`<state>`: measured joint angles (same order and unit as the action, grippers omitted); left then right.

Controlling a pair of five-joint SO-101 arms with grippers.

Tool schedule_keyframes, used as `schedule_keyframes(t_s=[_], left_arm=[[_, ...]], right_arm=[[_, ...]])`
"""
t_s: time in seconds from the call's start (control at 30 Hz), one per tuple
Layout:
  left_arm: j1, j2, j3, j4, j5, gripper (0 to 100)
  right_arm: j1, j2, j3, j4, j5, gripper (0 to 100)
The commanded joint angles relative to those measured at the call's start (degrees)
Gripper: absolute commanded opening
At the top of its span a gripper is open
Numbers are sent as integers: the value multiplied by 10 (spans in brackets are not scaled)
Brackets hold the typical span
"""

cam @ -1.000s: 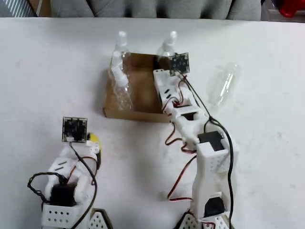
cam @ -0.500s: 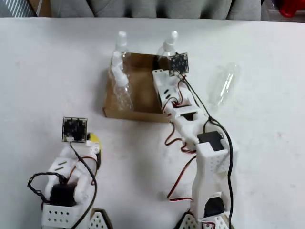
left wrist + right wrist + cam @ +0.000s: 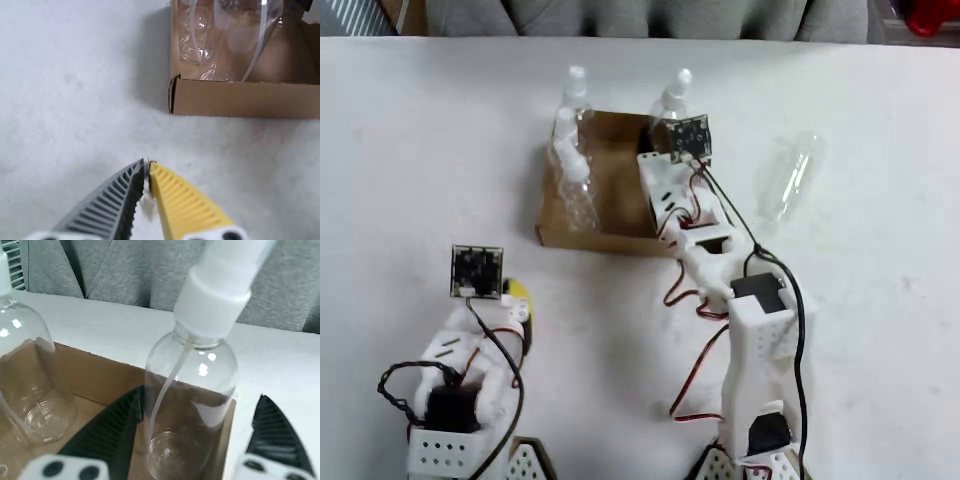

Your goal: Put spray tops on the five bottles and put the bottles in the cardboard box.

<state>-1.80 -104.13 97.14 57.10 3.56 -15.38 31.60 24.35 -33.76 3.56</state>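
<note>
Box of brown cardboard (image 3: pixel 600 241): upper middle of the high view, open-topped, on the white table (image 3: pixel 420 150).
Left-wall bottles (image 3: pixel 570 150): clear plastic with white spray tops, upright inside the box along its left side; their exact number is hard to tell.
Corner bottle (image 3: pixel 672 98): clear plastic with a white spray top, upright in the box's upper right corner.
Lying bottle (image 3: pixel 788 178): clear plastic, on its side on the table right of the box and apart from it; I make out no white top on it.
Right arm (image 3: pixel 760 330): white with red and black wires, stretched from lower right to the corner bottle.
Left arm (image 3: pixel 455 400): lower left, well apart from the box.
Left gripper (image 3: pixel 146 164): low centre of the left wrist view, grey and yellow ribbed fingers clenched together on nothing, over bare table short of the box's front wall.
Right gripper (image 3: pixel 201 394): black jaws spread wide in the right wrist view, released, one on each side of the corner bottle at centre frame.
Step in hand: likely setting the corner bottle into the box.
Next move: probably lift straight out without tipping it, then fetch the lying bottle, which apparently needs a top.
</note>
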Motion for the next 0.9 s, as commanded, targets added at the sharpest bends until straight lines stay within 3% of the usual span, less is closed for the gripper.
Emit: schedule_keyframes(t_s=[0.0,0.53,0.67,0.87], left_arm=[[-6,-7,-2,-3,3,20],[-6,-7,-2,-3,3,20],[-6,-7,-2,-3,3,20],[-6,-7,-2,-3,3,20]], right_arm=[[0,-8,-15,-7,4,285],[-1,-7,-14,-46,11,284],[-1,-1,-9,-49,69,284],[-1,7,-6,-51,78,284]])
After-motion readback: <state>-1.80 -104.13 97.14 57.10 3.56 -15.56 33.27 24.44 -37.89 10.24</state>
